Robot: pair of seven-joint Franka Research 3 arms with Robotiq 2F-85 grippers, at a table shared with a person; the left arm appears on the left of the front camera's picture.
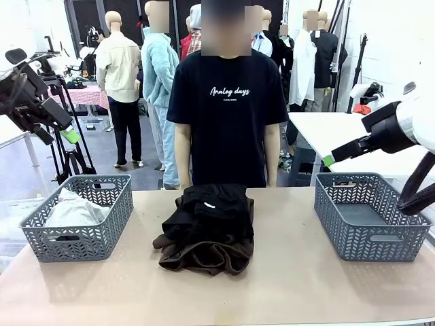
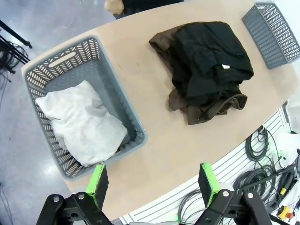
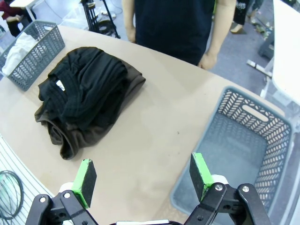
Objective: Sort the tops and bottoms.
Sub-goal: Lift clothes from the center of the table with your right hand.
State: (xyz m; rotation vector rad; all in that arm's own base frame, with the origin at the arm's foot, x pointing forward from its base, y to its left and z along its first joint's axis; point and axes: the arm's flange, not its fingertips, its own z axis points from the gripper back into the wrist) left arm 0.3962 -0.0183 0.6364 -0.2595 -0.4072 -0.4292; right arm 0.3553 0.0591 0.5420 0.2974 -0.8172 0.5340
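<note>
The tops (image 1: 73, 209) (image 2: 82, 122) (image 3: 18, 47) are a pale grey-white bundle lying in the left grey lattice basket (image 1: 41, 238) (image 2: 124, 115). The bottoms (image 1: 207, 227) (image 2: 206, 65) (image 3: 84, 98) lie piled mid-table, black pieces over a dark brown fleece one. My left gripper (image 1: 64, 132) (image 2: 152, 183) hangs open high above the left basket. My right gripper (image 1: 333, 157) (image 3: 143, 176) is open too, raised over the table beside the right grey basket (image 1: 370, 217) (image 3: 241, 154), which has nothing in it.
A person in a black T-shirt with white lettering (image 1: 228, 109) stands at the far table edge, arms down. Cables (image 2: 262, 154) lie on the floor below the near edge. A white table (image 1: 340, 129) stands behind at right.
</note>
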